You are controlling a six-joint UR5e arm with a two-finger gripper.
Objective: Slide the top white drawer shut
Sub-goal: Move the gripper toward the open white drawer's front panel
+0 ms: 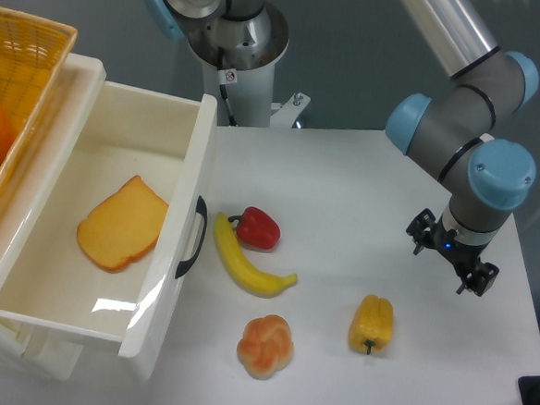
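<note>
The top white drawer point(180, 224) stands pulled far out to the right at the left of the view. Its curved black handle point(192, 238) faces the table. A slice of toast point(123, 223) lies inside it. My gripper point(450, 262) hangs at the right side of the table, far from the drawer, pointing down. Its two fingers are apart and hold nothing. The lower drawer is hidden under the open one.
An orange-yellow woven basket point(31, 47) sits on top of the cabinet at the far left. On the white table point(346, 171) lie a banana point(243, 261), a red pepper point(258, 228), a yellow pepper point(372, 324) and a bread roll point(266, 345).
</note>
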